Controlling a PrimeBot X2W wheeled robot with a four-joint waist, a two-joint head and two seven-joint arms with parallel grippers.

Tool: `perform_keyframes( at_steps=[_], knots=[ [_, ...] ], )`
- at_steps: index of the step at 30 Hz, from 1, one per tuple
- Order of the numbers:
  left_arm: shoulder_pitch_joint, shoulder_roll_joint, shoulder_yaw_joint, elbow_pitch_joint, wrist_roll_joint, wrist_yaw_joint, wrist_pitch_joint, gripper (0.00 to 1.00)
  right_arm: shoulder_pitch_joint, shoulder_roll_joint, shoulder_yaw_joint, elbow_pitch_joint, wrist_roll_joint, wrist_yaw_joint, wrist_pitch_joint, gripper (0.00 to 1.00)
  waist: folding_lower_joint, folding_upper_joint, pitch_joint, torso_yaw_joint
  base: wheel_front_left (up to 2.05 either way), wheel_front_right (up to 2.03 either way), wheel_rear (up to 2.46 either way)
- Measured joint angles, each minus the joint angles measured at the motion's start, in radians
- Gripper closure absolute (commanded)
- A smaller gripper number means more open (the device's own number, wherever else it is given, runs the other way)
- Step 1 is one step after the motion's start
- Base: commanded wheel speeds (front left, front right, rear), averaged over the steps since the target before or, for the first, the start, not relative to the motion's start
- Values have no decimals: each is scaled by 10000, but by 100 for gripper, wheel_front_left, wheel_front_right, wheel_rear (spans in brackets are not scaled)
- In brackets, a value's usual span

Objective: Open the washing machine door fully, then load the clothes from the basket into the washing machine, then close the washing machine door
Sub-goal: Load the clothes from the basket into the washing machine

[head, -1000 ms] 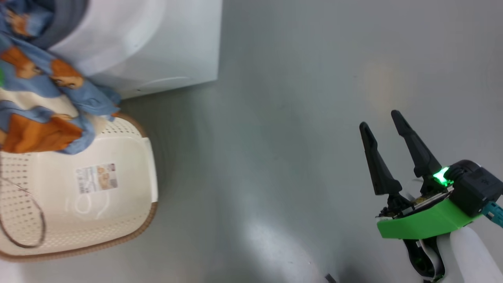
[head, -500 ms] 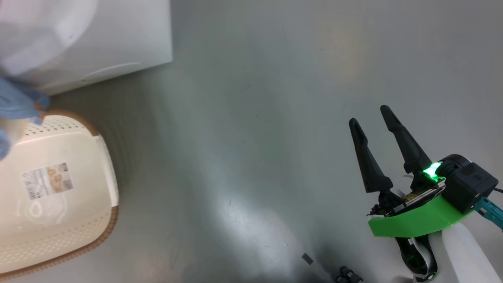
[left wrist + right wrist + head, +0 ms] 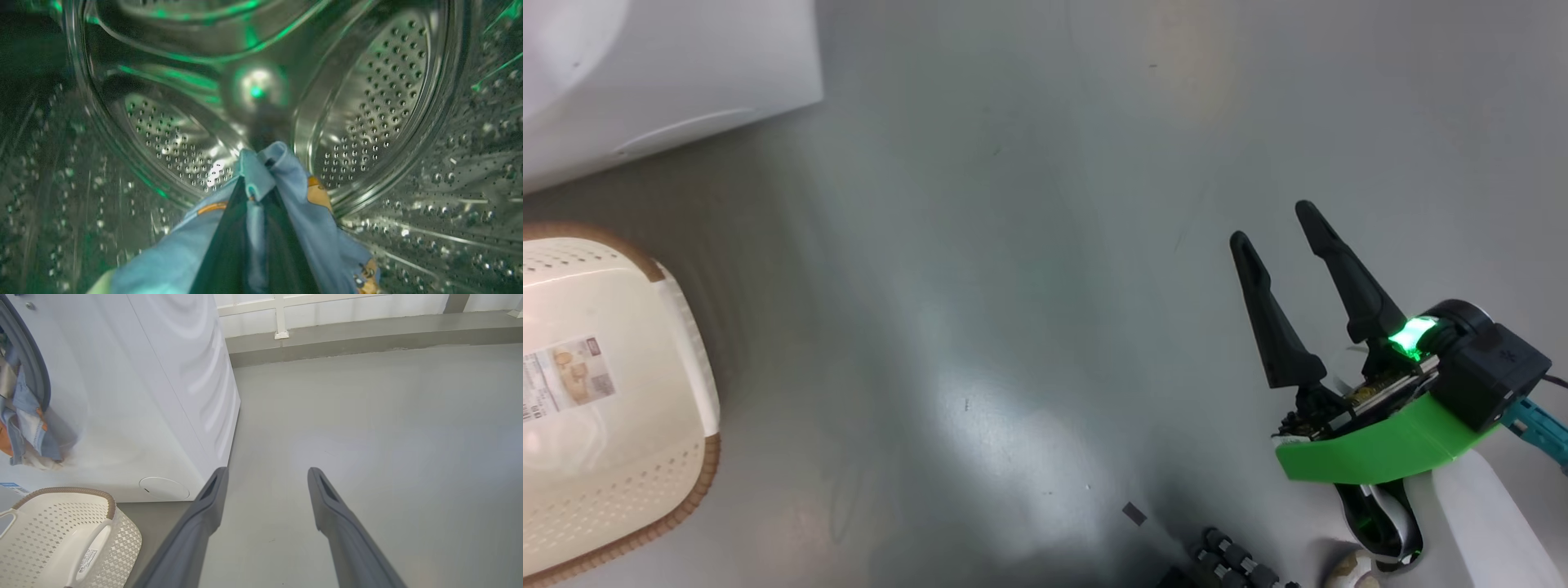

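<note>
In the left wrist view my left gripper [image 3: 258, 181] is deep inside the steel perforated drum [image 3: 367, 102] of the washing machine, shut on light blue printed clothes [image 3: 294, 212] that drape back over its fingers. The right wrist view shows the white washing machine [image 3: 163, 400] with more of the clothes [image 3: 24, 416] hanging out over its grey seal. The cream basket [image 3: 605, 392] stands on the floor in front of the machine [image 3: 670, 73], holding no clothes that I can see. My right gripper [image 3: 1274, 224] hangs open over bare floor to the right. The door is out of view.
Grey floor [image 3: 1013, 286] spreads between the basket and my right gripper. A round white flap [image 3: 164, 488] sits low on the machine front. A low grey kerb and white railing [image 3: 327, 330] run along the far side. Dark parts of my base [image 3: 1225, 563] show at the bottom.
The head camera has swung right, so machine and basket slid to the left edge. The clothes that hung over the basket a second ago have left the head view.
</note>
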Motion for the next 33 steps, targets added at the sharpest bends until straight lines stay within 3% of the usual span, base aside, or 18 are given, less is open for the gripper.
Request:
perform_keyframes(
  at_steps=[6,14,20,21,24,26,33],
  knots=[
    [-936,286,-180,184,554,-46,-1392,100,-84,35,50,12,6,0,0,0,0,0,168,-219,0,0,0],
    [-1075,105,-25,1193,19,-81,-683,100,-204,54,40,19,54,0,0,0,-1,0,341,-221,0,0,0],
    [-617,-63,81,1455,-533,-410,-115,100,-223,71,8,15,59,0,0,0,-1,0,359,-8,0,0,0],
    [-502,-102,98,1463,-625,-430,-82,96,-224,67,4,13,59,0,0,0,-1,0,343,39,0,0,0],
    [-224,-328,222,1467,-966,-445,-82,30,-225,63,17,6,59,0,0,0,0,0,261,170,0,0,0],
    [12,-422,278,1463,-1099,-520,-84,2,-225,36,21,6,58,0,0,0,-1,0,170,237,0,0,0],
    [1079,-688,389,1252,-1392,-514,-470,0,-206,-84,-75,-4,25,0,0,0,-1,0,-202,496,0,0,0]
  ],
)
